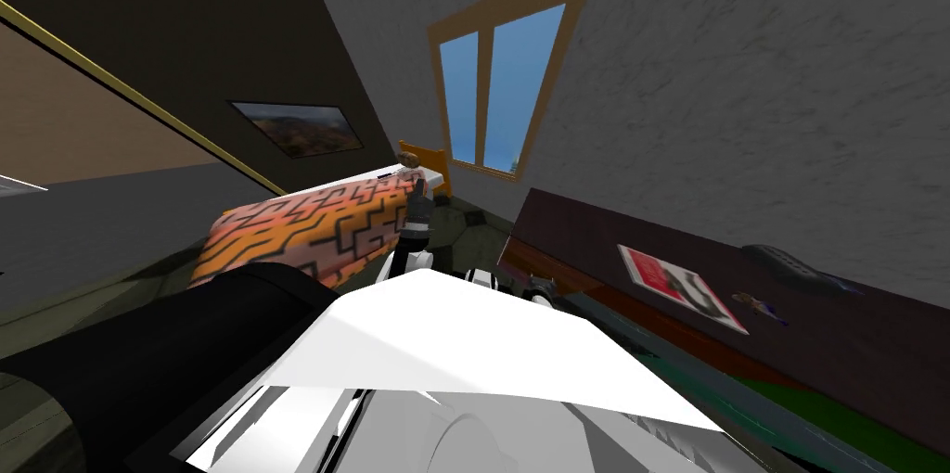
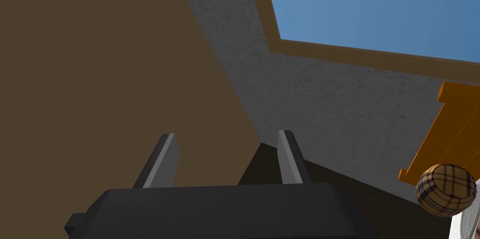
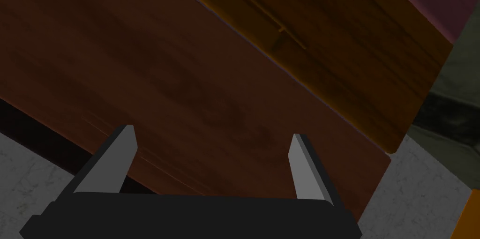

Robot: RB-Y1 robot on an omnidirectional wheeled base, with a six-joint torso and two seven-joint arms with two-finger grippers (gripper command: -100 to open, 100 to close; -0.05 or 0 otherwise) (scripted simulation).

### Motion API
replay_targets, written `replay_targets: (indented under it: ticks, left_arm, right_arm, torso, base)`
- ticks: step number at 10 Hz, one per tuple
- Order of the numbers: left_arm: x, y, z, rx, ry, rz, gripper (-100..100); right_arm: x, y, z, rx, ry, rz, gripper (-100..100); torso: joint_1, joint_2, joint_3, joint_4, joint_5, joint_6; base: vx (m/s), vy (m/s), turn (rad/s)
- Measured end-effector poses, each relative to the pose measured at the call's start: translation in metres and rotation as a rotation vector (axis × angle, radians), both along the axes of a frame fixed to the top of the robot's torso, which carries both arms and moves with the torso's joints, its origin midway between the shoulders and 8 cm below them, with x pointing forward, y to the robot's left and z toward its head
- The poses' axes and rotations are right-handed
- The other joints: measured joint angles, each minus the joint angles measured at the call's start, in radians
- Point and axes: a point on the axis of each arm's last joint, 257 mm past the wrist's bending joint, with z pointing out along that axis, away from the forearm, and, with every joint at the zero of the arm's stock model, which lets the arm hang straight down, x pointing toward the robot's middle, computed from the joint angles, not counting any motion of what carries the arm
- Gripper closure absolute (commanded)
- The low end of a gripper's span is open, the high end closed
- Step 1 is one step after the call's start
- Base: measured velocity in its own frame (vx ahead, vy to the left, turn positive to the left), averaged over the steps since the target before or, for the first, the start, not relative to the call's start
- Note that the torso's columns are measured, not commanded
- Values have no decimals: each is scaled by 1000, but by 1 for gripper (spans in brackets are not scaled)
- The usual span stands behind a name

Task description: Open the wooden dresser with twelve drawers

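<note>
The dresser (image 1: 594, 226) stands along the wall to my right, with a dark top and a red-brown front (image 1: 649, 319). In the right wrist view my right gripper (image 3: 213, 149) is open, close before a broad red-brown wooden panel (image 3: 187, 81) of it. Nothing sits between its fingers. Beyond that panel lies a drawer front (image 3: 337, 48) with a thin bar handle (image 3: 267, 16), well clear of the fingertips. The right hand (image 1: 538, 289) shows low beside the dresser's far end. My left gripper (image 2: 225, 156) is open and held up over the bed's end (image 1: 415, 189).
On the dresser top lie a red and white magazine (image 1: 682, 287), a dark remote-like object (image 1: 789, 263) and a small item (image 1: 761, 305). A bed with an orange patterned cover (image 1: 306, 231) lies to my left. A window (image 1: 501, 87) is ahead.
</note>
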Motion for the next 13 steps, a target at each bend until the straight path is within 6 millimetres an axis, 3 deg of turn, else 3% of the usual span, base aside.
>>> replay_targets:
  ticks: [6, 13]
  left_arm:
    - [0, 0, 0, 0, 0, 0, 0]
    - [0, 0, 0, 0, 0, 0, 0]
  right_arm:
    - [-28, -36, -11, -258, 113, 11, -100]
    - [-52, -77, 3, -591, 217, 47, -100]
  torso:
    - [0, 0, 0, 0, 0, 1]
    - [0, 0, 0, 0, 0, 0]
  base:
    - [-14, -22, 190]
    - [-16, -22, 185]
